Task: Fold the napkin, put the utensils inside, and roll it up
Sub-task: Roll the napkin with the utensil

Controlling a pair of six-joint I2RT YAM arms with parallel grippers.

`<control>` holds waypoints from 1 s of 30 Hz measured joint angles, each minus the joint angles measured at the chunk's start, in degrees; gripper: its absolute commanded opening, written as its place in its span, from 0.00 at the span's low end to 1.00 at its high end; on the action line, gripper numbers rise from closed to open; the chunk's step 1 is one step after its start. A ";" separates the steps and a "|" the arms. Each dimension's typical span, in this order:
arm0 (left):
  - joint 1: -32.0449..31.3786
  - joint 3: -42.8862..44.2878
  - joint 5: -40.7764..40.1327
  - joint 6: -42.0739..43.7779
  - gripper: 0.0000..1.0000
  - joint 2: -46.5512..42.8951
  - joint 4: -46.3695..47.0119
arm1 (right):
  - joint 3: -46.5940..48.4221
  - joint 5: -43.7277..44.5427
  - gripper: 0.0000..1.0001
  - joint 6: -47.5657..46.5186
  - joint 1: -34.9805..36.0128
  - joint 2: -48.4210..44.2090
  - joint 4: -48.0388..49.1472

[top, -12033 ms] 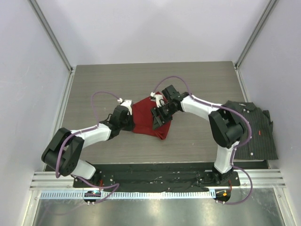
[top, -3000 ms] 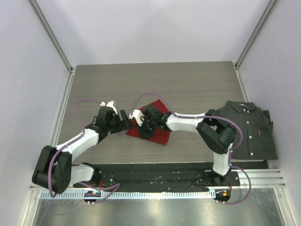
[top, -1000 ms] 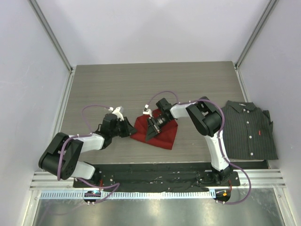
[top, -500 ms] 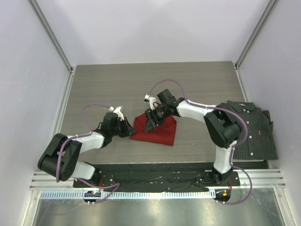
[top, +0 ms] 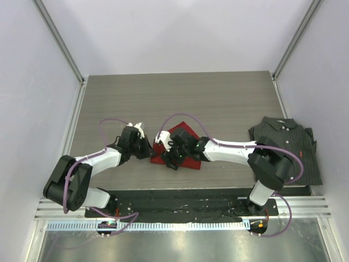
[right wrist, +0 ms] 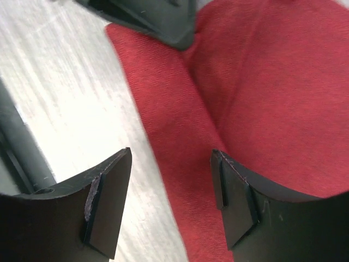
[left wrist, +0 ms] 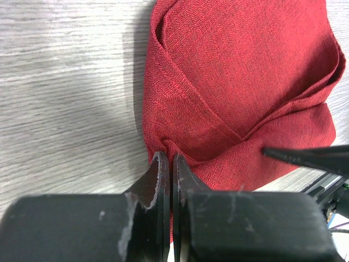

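The deep-red napkin [top: 186, 132] lies folded near the table's front middle. It fills the left wrist view [left wrist: 234, 82] with overlapping folds, and the right wrist view [right wrist: 262, 82]. My left gripper [top: 149, 151] is shut on the napkin's left corner [left wrist: 166, 150]. My right gripper [top: 170, 161] is open, low over the napkin's near edge, one finger above bare table and one above cloth [right wrist: 172, 180]. The utensils are out of view.
A dark pinstriped shirt [top: 289, 150] lies folded at the table's right edge. Black rails [top: 180, 202] run along the table's near edge. Grey walls close in left, right and back.
My right gripper has moved from the napkin's upper middle down and left to its near left edge. The napkin looks flatter and more compact. My left gripper has stayed at the left corner.
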 measured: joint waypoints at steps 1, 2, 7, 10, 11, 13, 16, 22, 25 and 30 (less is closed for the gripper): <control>0.00 0.17 0.00 -0.04 0.00 0.00 -0.39 | -0.04 0.85 0.67 -0.44 0.17 0.02 0.22; 0.00 0.35 0.02 -0.13 0.00 0.02 -0.83 | -0.04 1.42 0.67 -0.76 0.28 0.04 0.39; 0.00 0.92 0.20 -0.20 0.00 0.11 -2.21 | -0.46 4.11 0.67 -2.25 1.27 0.61 1.49; 0.00 0.98 0.26 -0.20 0.00 0.11 -2.54 | -0.63 4.85 0.66 -2.91 1.51 1.46 1.60; 0.00 1.05 0.31 -0.20 0.00 0.11 -2.64 | -0.63 4.92 0.65 -3.13 1.53 1.77 1.64; 0.00 1.31 0.42 -0.20 0.00 0.22 -3.10 | -0.63 4.87 0.64 -3.34 1.57 2.10 1.68; 0.00 1.68 0.44 -0.20 0.00 0.42 -3.50 | -0.63 4.83 0.62 -3.54 1.57 2.29 1.73; 0.00 2.03 0.70 -0.17 0.00 0.61 -3.69 | -0.52 5.29 0.47 -3.74 1.55 4.66 2.36; 0.00 2.43 0.87 -0.15 0.04 0.61 -3.69 | 1.05 5.55 0.36 -3.63 1.20 5.81 1.42; 0.04 2.93 -0.13 0.04 0.35 0.39 -4.09 | 3.78 4.04 0.30 -3.19 0.42 7.43 -1.11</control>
